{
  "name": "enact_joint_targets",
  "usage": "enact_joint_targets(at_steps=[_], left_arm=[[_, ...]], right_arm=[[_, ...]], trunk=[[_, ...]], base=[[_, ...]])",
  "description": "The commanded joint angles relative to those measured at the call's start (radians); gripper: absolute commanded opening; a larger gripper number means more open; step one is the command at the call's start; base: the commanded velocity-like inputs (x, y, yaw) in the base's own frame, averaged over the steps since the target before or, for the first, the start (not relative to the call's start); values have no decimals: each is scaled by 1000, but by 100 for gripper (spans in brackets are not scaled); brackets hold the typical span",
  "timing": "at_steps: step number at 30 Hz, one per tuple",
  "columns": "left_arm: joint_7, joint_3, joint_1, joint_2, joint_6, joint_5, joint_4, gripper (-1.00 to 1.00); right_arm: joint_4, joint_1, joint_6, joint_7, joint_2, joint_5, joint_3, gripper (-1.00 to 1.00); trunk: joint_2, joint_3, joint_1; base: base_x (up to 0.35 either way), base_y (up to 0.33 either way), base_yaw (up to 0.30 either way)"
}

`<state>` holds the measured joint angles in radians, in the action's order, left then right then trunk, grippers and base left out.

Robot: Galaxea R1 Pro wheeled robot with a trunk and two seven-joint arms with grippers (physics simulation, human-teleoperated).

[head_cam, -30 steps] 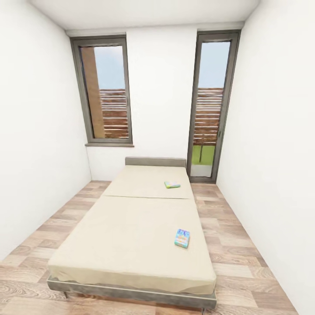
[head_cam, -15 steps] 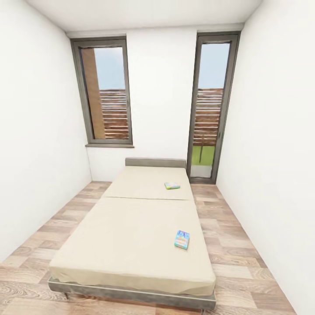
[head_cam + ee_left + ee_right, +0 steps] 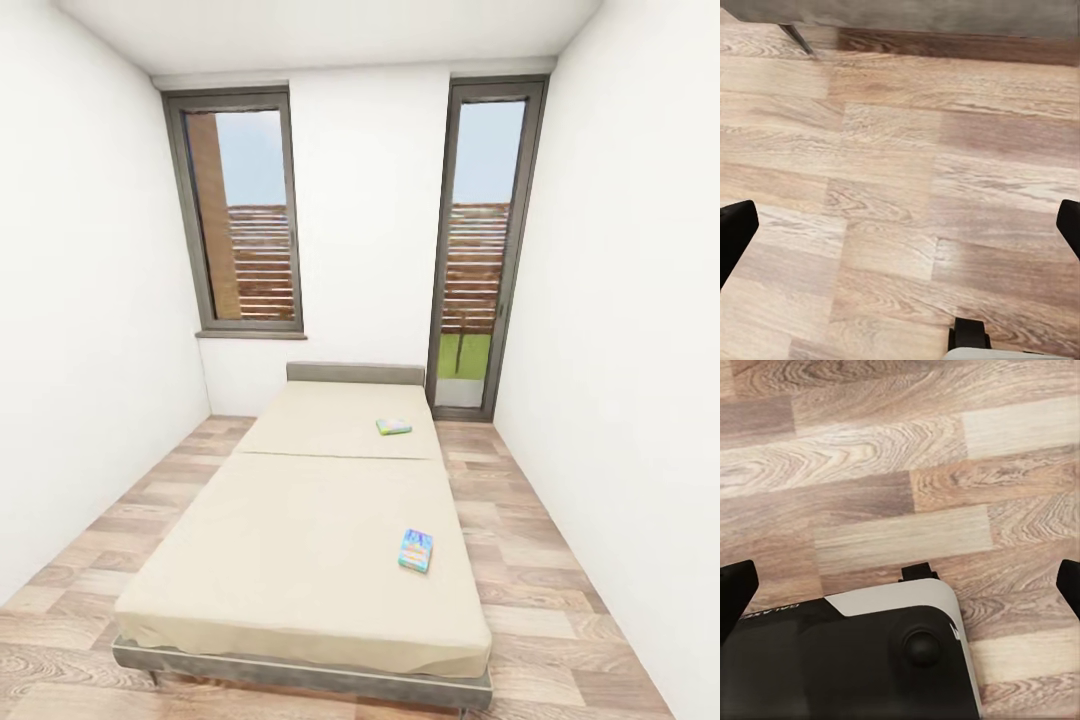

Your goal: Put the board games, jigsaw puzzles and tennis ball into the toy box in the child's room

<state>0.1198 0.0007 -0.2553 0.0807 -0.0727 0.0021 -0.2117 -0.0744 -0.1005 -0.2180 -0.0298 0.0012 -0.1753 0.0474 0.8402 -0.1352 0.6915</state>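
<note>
Wood-plank floor [image 3: 560,610], window [image 3: 240,215], glass door [image 3: 480,240].

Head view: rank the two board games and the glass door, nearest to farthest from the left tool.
1. Blue board game, bed's near right side.
2. Green board game, bed's far end.
3. Glass door, back wall, right.

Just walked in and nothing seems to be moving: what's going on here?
The robot faces the bed from its foot and handles nothing. Two board games lie on the mattress: one near the foot, one toward the headboard. Both pincers, left and right, hang open and empty over the wood floor.
</note>
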Motion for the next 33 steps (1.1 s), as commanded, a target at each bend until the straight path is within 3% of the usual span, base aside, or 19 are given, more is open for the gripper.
enact_joint_targets(at_steps=[1, 25, 33], left_arm=[[1, -2, -1, 0, -13, -2, 13, 100], [-51, -7, -1, -4, -27, -3, 37, 100], [-50, -5, -1, -5, -28, 0, 37, 100]], right_arm=[[1, -1, -2, 1, -3, -3, 4, 100], [1, -1, -1, 1, 2, 0, 3, 100], [1, -1, -7, -1, 4, 2, -1, 100]], trunk=[[-6, 2, -4], [-174, 77, -96], [-174, 75, -96]], base=[[0, 0, 0], [0, 0, 0], [0, 0, -35]])
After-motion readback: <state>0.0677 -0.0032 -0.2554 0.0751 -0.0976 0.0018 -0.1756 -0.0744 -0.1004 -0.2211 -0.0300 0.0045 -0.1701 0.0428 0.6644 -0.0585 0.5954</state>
